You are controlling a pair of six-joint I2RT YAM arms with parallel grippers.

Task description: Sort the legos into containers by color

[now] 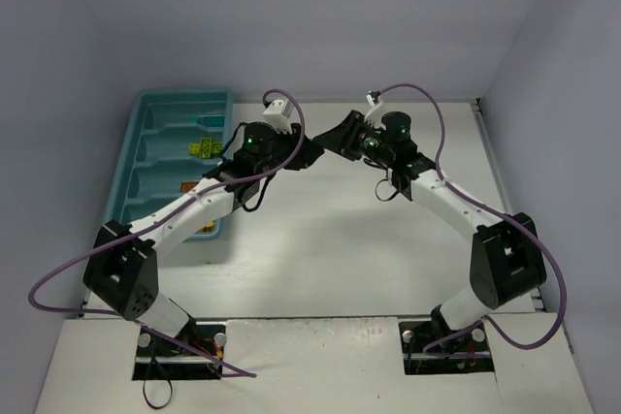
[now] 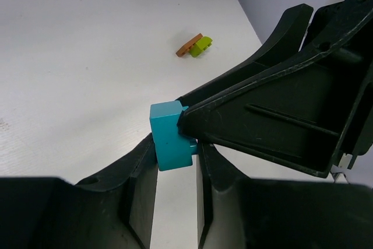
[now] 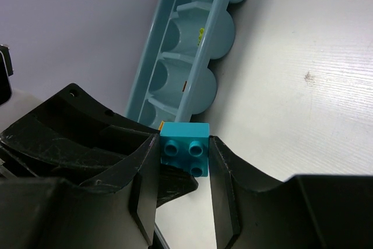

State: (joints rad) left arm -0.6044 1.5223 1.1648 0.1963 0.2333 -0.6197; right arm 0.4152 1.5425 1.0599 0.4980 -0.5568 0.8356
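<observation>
Your left jaws clench the cyan brick [image 2: 169, 135] above the desk [image 2: 87, 56] while the right jaws grip it too; the tray [image 1: 139, 128] lies on the left arm's side, so that arm is nearer.

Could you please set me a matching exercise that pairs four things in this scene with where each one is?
Things:
1 left gripper
2 brown brick
3 yellow brick
4 tray

Places or states:
a inside a tray compartment
b gripping a cyan brick
c along the table's left side
d on the table beside a lime green brick

Pairs: 1-b, 2-d, 3-a, 4-c.
</observation>
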